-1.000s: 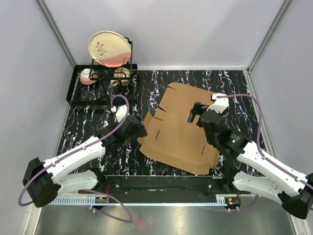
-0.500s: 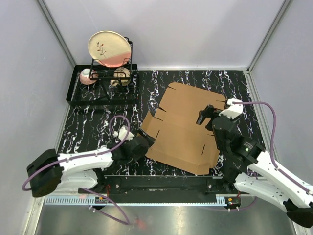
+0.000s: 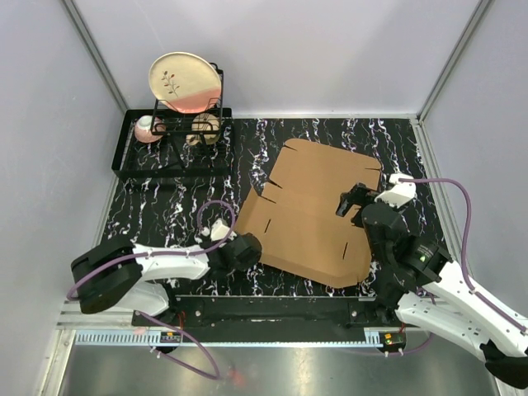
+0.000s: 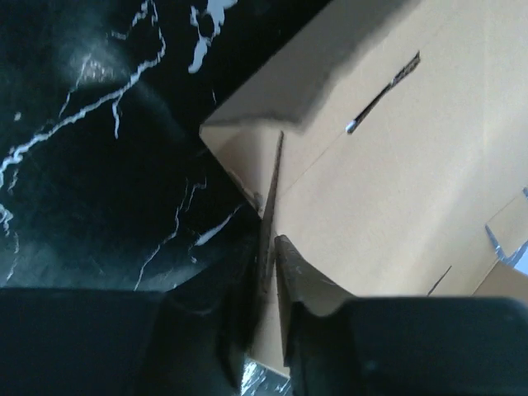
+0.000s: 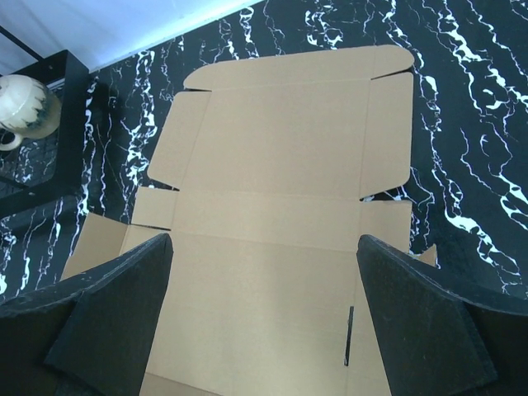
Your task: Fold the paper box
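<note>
The paper box [image 3: 309, 210] runs upper-right from the left end effector [image 3: 245, 250] pinching its edge; right end effector [image 3: 353, 200] hovers released.

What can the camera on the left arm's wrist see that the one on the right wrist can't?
Only the left wrist view: a close look at the left gripper pinching the edge of a raised flap of the cardboard sheet.

Only the right wrist view: the whole sheet spread out with its flaps and cuts, the right gripper open and hovering above it, and a cup in a black rack at the far left.

Both: brown cardboard lying on the black marbled table.
</note>
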Robot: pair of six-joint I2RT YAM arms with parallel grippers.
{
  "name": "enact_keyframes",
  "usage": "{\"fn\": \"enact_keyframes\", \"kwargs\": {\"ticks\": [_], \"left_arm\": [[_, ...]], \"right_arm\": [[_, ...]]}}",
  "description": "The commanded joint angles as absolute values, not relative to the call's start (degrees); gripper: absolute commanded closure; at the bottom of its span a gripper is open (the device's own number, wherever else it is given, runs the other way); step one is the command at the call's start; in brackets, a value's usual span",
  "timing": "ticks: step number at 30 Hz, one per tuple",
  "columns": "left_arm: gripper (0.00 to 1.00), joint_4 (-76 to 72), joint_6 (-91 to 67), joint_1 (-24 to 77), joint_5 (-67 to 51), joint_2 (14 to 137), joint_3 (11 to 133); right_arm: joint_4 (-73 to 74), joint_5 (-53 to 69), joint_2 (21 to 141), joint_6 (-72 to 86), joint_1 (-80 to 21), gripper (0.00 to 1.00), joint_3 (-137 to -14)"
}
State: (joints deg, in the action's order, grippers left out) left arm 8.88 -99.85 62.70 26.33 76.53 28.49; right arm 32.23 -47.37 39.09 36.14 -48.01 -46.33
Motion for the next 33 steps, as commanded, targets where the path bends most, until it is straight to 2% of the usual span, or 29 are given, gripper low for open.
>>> {"fn": "enact_keyframes", "kwargs": {"ticks": [1, 5, 8, 9, 15, 18, 23, 25, 26, 27, 28, 29, 31, 33], "left_arm": [[0.81, 6.59, -94.84, 59.51, 21.8, 80.32, 29.52], [0.79, 3.35, -90.63, 57.58, 18.29, 84.19, 30.23], [0.98, 2.19, -85.11, 55.73, 18.01, 84.99, 31.99], [1.0, 2.98, -83.34, 55.2, 18.19, 84.82, 32.86], [1.0, 5.01, -57.87, 49.84, 15.22, 79.89, 44.8], [1.0, 8.33, -45.46, 43.44, 2.59, 83.57, 56.74], [1.0, 21.43, -32.19, 32.0, -25.51, 99.55, 82.84], [0.99, 28.95, -26.58, 29.11, -29.52, 107.7, 93.88], [0.91, 31.27, -25.33, 28.4, -30.05, 110.1, 97.09], [0.78, 32.68, -24.53, 27.61, -29.97, 112.39, 99.47], [0.62, 34.61, -23.83, 26.55, -29.45, 115.72, 102.8], [0.4, 34.72, -23.64, 26.2, -28.57, 116.71, 103.53], [0.25, 34.45, -23.55, 25.67, -25.51, 117.86, 103.97], [0.2, 33.75, -23.9, 25.31, -20.58, 117.69, 103.36]], "right_arm": [[32.08, -48.6, 38.94, 37.62, -47.99, 0.0, -46.41], [31.82, -49.04, 38.23, 36.92, -47.9, 0.01, -46.23], [32.43, -48.78, 38.06, 36.3, -47.99, 0.0, -46.58], [32.87, -48.78, 37.8, 36.04, -47.99, 0.0, -46.84], [35.33, -47.03, 36.56, 33.58, -47.99, 0.0, -52.11], [36.12, -45.09, 37.44, 32.17, -47.99, 0.0, -56.41], [37.18, -41.4, 38.58, 30.76, -47.99, 0.0, -62.4], [37.18, -40.43, 39.11, 29.97, -47.99, 0.0, -63.28], [37.26, -40.17, 39.2, 29.71, -47.99, 0.0, -63.46], [37.44, -39.91, 39.37, 29.27, -47.99, 0.0, -63.63], [38.14, -39.82, 39.29, 29.09, -47.99, 0.0, -63.81], [38.58, -39.99, 39.37, 29.18, -47.99, 0.0, -63.9], [40.16, -40.6, 39.03, 29.09, -47.9, 0.0, -64.16], [40.69, -40.95, 38.33, 29.0, -47.99, 0.0, -64.07]]}}
